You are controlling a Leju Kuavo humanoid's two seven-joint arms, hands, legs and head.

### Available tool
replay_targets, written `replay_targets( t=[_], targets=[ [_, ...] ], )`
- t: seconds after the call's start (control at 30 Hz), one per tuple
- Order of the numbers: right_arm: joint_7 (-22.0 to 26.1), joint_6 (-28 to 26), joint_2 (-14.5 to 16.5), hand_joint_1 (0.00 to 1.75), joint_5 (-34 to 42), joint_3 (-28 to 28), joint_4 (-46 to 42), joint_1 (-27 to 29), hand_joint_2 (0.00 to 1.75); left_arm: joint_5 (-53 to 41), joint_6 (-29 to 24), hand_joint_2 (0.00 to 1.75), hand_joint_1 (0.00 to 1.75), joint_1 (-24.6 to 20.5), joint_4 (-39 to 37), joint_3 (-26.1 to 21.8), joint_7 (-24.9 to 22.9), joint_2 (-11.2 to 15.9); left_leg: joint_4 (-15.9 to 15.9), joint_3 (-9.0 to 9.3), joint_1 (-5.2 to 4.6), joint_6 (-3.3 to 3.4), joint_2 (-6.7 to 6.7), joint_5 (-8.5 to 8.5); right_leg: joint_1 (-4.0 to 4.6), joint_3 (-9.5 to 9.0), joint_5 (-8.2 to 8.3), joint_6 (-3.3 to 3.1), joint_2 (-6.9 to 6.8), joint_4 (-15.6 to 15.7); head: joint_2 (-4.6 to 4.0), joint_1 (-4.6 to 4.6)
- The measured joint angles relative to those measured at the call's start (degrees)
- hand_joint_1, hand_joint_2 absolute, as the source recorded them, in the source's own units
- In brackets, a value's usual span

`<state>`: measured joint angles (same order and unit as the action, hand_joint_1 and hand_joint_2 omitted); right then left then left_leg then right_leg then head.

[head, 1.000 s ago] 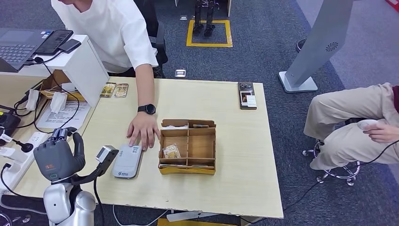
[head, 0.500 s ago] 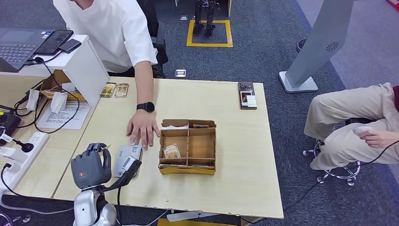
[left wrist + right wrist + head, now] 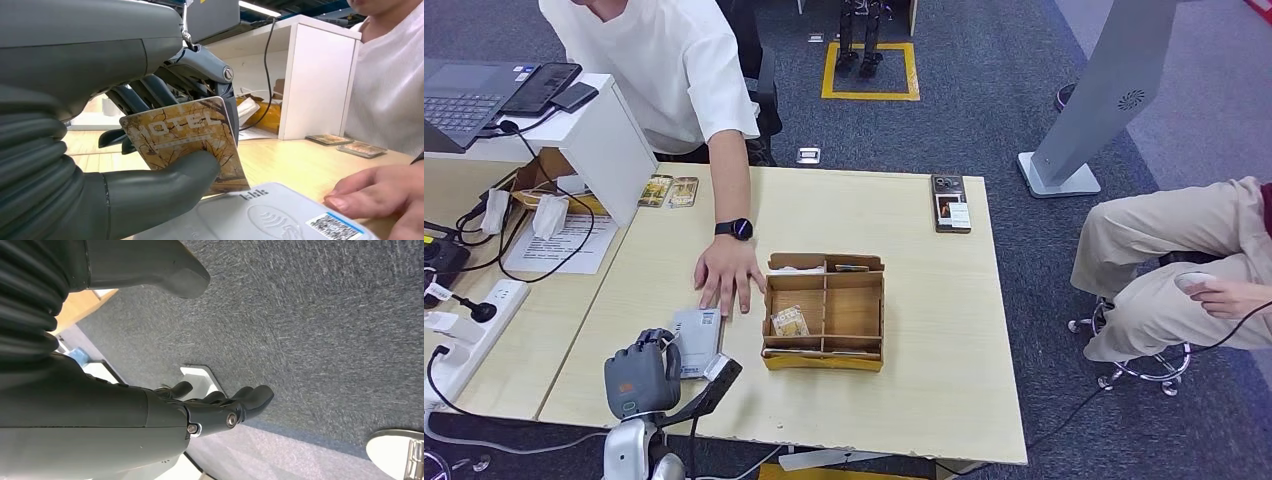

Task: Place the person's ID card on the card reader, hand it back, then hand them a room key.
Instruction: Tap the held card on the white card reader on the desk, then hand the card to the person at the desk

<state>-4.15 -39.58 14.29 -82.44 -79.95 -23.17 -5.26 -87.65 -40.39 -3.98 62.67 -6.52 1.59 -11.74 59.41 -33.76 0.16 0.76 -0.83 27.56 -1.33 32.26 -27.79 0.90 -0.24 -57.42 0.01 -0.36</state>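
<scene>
Wooden tray [image 3: 824,362] on table holds a card [image 3: 788,321]; left hand [image 3: 642,374] grips hotel card [image 3: 187,142]; right hand [image 3: 220,405] empty, fingers apart.

mock hotel desk: card reader [image 3: 696,341], laptop [image 3: 459,97]

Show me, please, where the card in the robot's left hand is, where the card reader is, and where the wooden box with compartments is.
card [image 3: 187,142], left wrist view, on its printed face.
card reader [image 3: 696,341], head view, on its grey top.
wooden box [image 3: 824,364], head view, on its front wall.
</scene>
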Motion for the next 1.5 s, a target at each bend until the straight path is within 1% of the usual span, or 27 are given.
replay_targets(
  t=[0.37,0.57,0.77,0.93,1.13,1.3,1.4,1.5],
  targets=[
    [0.74,0.0,0.0,0.0,-0.36,-0.91,0.0,-0.04,1.75,0.67,0.0,1.75,1.75,-0.51,-4.65,0.26,0.58,0.8,0.0,0.03,0.0,0.0,0.0,0.0,0.0,-0.05,0.0,0.01,-0.03,0.0,0.0,0.0],
    [1.42,0.0,0.0,0.0,-0.25,-1.44,-0.08,-0.07,1.75,1.23,0.0,1.75,1.75,-0.69,-5.47,0.45,1.92,0.97,0.0,0.07,0.0,0.0,0.0,0.0,0.0,-0.08,0.0,0.01,-0.03,0.0,-0.01,-0.01],
    [2.47,0.0,0.0,0.0,0.58,-2.71,-0.68,-0.17,1.75,1.33,0.0,1.75,1.75,-0.77,-5.75,0.69,2.17,1.21,-0.01,0.11,0.0,0.0,-0.01,0.0,0.0,-0.13,0.0,0.01,-0.04,0.0,0.0,-0.01],
    [5.39,0.0,0.0,0.0,4.59,-5.45,-1.98,-0.68,1.75,1.24,0.0,1.75,1.75,-0.78,-5.75,0.7,2.2,1.3,-0.01,0.12,0.0,0.0,-0.01,0.0,0.0,-0.15,0.0,0.01,-0.04,0.0,0.01,0.0],
    [7.98,0.0,-0.04,0.0,15.12,-7.79,-3.56,-1.0,1.75,1.38,-0.02,1.75,1.75,-0.83,-5.75,0.7,2.44,1.3,0.0,0.13,0.0,0.0,-0.01,0.0,0.0,-0.16,0.0,0.01,-0.04,0.0,0.0,0.0],
    [8.72,-0.01,-0.33,0.0,16.58,-8.41,-4.43,-1.03,1.75,2.08,-0.02,1.75,1.75,-0.85,-5.75,0.69,3.31,1.27,0.0,0.14,0.0,0.0,-0.01,0.0,0.0,-0.16,0.0,0.01,-0.04,0.0,0.0,0.0],
    [8.76,-0.01,-0.39,0.0,17.12,-8.49,-4.85,-1.04,1.75,3.19,-0.05,1.75,1.75,-0.69,-5.13,0.55,4.98,1.07,0.0,0.13,0.0,0.0,-0.01,0.0,0.0,-0.16,0.0,0.01,-0.04,0.0,0.01,0.0],
    [8.39,-0.01,-0.39,0.0,17.48,-8.58,-5.54,-1.0,1.75,5.33,-0.07,1.75,1.75,-0.11,-2.74,-1.28,10.15,-0.26,0.0,0.11,0.0,0.0,0.0,-0.01,0.0,-0.14,0.0,0.01,-0.04,0.0,0.0,-0.01]
  ],
)
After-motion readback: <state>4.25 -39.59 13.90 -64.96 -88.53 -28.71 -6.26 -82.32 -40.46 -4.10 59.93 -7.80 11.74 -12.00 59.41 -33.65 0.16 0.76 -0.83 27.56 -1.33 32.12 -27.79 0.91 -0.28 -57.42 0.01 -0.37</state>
